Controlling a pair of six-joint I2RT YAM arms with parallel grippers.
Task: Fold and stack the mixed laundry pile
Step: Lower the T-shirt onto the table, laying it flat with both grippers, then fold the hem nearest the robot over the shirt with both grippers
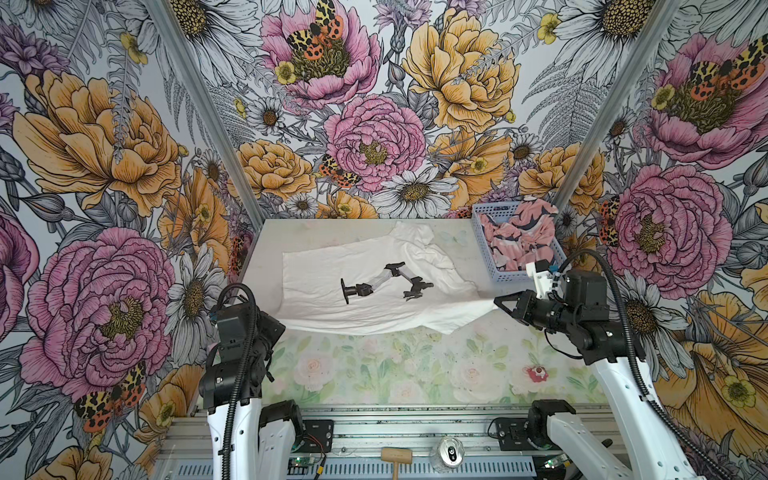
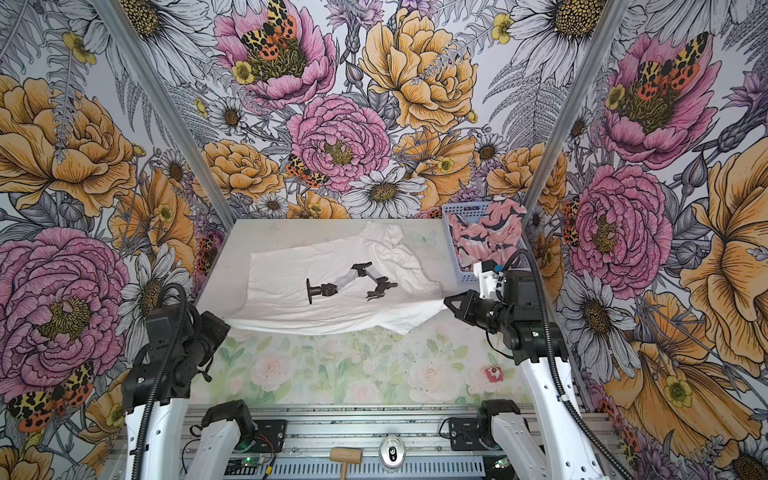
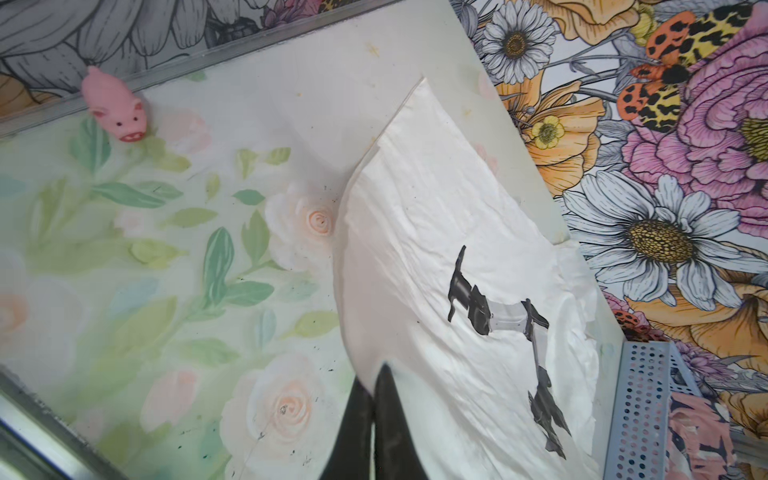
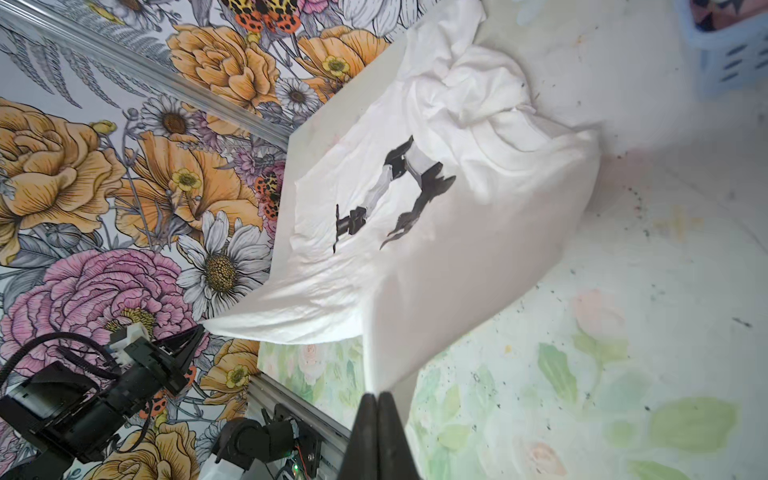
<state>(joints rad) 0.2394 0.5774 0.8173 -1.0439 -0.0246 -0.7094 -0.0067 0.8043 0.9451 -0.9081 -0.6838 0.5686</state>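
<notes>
together, we hold the white t-shirt [image 1: 374, 291] by one long edge, both pairs of jaws closed tight on cloth. the left gripper [image 3: 381, 374] pinches the corner farthest from the basket [image 1: 484, 245]. the right gripper [image 4: 377, 397] pinches the corner just beside the basket's nearest corner. between the two grips the edge hangs lifted off the table [image 1: 374, 365], while the rest of the shirt lies on the surface with its printed black arm face up. the end of the shirt closest to the basket is bunched into folds, and the end away from it lies flat. the pink garment [image 1: 519, 237] sits heaped inside the basket, spilling a little over its far corner.

we judge the step to be the first fold of the shirt, or a last pull to flatten it; the pictures do not settle which. done well, it calls for both arms to travel together at one height, so the edge runs taut and straight and the print does not skew. the bunched end by the basket probably needs smoothing before any crease is set, and the right arm should pass clear of the basket's wall so the cloth does not snag there. the stack is not yet begun.
</notes>
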